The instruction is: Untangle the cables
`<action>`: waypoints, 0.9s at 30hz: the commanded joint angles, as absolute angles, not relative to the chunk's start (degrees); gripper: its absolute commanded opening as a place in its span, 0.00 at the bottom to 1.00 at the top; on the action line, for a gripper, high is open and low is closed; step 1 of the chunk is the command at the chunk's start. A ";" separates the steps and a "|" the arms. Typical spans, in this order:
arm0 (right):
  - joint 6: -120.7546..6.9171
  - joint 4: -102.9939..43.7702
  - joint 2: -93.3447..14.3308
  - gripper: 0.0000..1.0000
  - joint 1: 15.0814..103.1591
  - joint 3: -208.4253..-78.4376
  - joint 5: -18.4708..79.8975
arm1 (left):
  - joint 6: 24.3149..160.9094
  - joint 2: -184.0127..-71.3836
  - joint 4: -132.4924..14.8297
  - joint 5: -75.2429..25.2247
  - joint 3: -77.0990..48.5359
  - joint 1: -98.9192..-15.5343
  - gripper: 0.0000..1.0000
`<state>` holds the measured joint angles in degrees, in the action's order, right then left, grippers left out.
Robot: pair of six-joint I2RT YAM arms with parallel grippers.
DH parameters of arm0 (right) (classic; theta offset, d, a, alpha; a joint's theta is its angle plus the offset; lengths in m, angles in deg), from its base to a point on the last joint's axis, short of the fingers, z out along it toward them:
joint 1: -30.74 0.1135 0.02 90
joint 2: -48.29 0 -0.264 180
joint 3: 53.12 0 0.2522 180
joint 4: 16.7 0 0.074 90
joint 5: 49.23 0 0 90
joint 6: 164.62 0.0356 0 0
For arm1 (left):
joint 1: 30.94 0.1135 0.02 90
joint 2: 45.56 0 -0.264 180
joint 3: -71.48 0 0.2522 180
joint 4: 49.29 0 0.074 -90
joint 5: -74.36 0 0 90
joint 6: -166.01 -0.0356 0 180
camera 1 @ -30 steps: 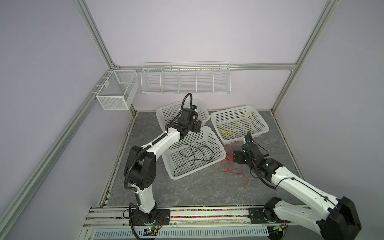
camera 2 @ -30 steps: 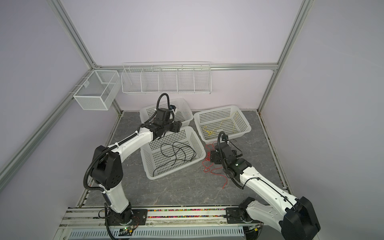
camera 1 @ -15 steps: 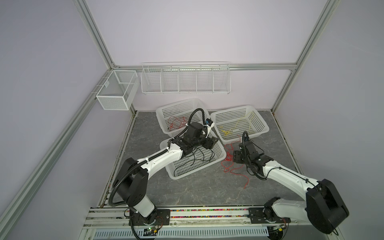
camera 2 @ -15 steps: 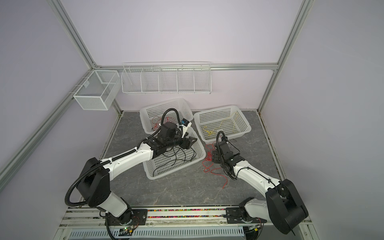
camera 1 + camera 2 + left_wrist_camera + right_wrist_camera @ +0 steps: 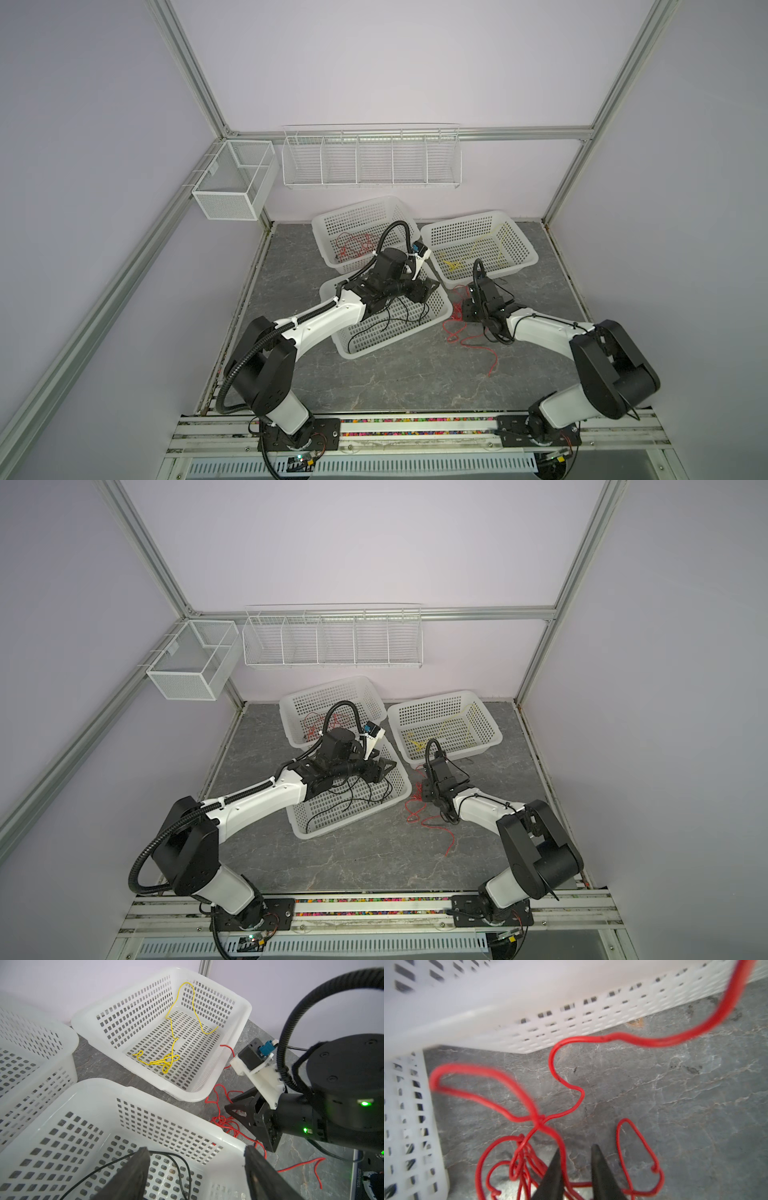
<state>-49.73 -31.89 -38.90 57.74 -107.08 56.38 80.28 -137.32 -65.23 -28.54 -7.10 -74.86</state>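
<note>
Watching remotely, I saw the right gripper [image 5: 576, 1151] narrow from wide open around the crinkly thin red cables [image 5: 538, 1120] lying between its fingers [image 5: 552, 1176]; couldn't tell if they'd bitten yet. Pull looked imminent. My left gripper [image 5: 196, 1149] stayed spread, empty.

The left gripper [image 5: 428, 288] has been swung from the back basket [image 5: 353, 208] over the front basket [image 5: 353, 353]. The right gripper [image 5: 577, 1150] has been squeezed almost closed at the red cables [image 5: 537, 1120].
</note>
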 commanded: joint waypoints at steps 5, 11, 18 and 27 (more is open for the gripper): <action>-51.46 -34.31 -33.75 0.06 57.43 -106.99 58.11 | 80.83 -136.17 -64.74 -28.94 -6.62 -75.06 0.72; -54.96 -39.14 -23.12 0.06 57.41 -104.70 57.44 | 81.62 -136.57 -63.80 -31.14 -6.79 -75.30 0.73; -59.20 -45.20 -10.99 0.06 57.38 -103.64 55.26 | 80.65 -137.14 -63.39 -32.42 -7.41 -77.74 0.73; -61.79 -48.87 0.98 0.06 57.43 -102.91 50.37 | 78.82 -141.68 -63.92 -31.75 -11.04 -81.49 0.74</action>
<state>-59.92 -47.30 -1.53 57.72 -103.70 52.60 79.91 -140.03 -64.07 -31.12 -8.41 -81.22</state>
